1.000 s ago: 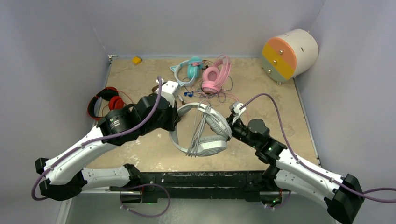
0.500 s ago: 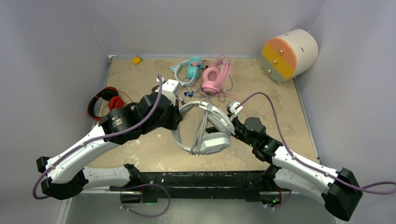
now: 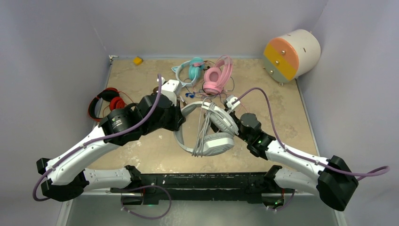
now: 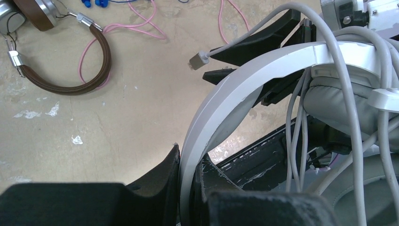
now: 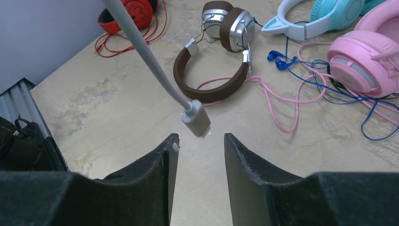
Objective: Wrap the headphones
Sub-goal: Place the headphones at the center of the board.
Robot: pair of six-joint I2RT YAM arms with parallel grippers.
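My left gripper (image 4: 188, 160) is shut on the headband (image 4: 244, 75) of the grey-white headphones (image 3: 209, 129) and holds them above the table. Their grey cable (image 3: 203, 132) is looped several times across the band and cups. The cable's plug end (image 5: 196, 118) hangs free just beyond the tips of my right gripper (image 5: 200, 136), which is open and empty. The plug also shows in the left wrist view (image 4: 197, 60), beside the right fingers (image 4: 254, 44). The pink pair (image 3: 217, 75) and the brown pair (image 5: 221, 61) with a blue cord (image 5: 301, 66) lie on the table behind.
Teal cat-ear headphones (image 3: 188, 70) lie at the back, red headphones (image 3: 108, 101) at the left edge. A pink cord (image 5: 282, 101) trails between the brown and pink pairs. A coloured cylinder (image 3: 291, 55) stands in the back right corner. A small yellow object (image 3: 137, 60) sits in the back left corner.
My right arm has reached forward and to the left, bringing its open gripper up to the free plug end. The held headphones shifted slightly to the right. The left arm hardly moved.
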